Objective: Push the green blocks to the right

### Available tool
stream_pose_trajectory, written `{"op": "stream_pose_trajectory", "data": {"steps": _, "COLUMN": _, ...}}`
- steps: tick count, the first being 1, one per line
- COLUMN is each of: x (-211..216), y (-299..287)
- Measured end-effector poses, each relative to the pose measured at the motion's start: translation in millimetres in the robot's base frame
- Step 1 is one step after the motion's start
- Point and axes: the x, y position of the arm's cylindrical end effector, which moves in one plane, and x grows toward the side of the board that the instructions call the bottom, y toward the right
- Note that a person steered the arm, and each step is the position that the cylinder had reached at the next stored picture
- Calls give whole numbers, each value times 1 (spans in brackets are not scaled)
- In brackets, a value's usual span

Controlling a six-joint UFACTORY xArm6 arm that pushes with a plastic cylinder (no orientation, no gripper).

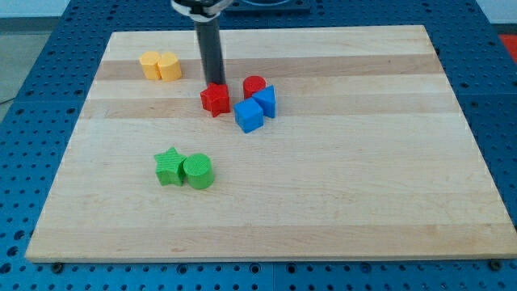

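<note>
A green star block (169, 166) and a green cylinder (198, 171) sit touching side by side at the view's lower left of the wooden board (339, 202). My tip (216, 83) is the lower end of the dark rod, at the view's top centre. It stands just behind a red star block (215, 99), touching or nearly touching it. The tip is well above the green blocks in the view and slightly to their right.
A red cylinder (254, 86) and two blue blocks (266, 101) (249, 115) cluster just right of the red star. Two yellow blocks (150, 65) (170, 67) sit together at the view's upper left. A blue pegboard (32, 121) surrounds the board.
</note>
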Motion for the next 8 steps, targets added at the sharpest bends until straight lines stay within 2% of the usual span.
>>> {"op": "stream_pose_trajectory", "data": {"steps": 1, "x": 5, "y": -27}}
{"op": "stream_pose_trajectory", "data": {"steps": 3, "x": 23, "y": 16}}
{"op": "stream_pose_trajectory", "data": {"steps": 4, "x": 34, "y": 8}}
{"op": "stream_pose_trajectory", "data": {"steps": 5, "x": 44, "y": -71}}
{"op": "stream_pose_trajectory", "data": {"steps": 6, "x": 71, "y": -152}}
{"op": "stream_pose_trajectory", "data": {"steps": 7, "x": 129, "y": -166}}
{"op": "stream_pose_trajectory", "data": {"steps": 8, "x": 151, "y": -129}}
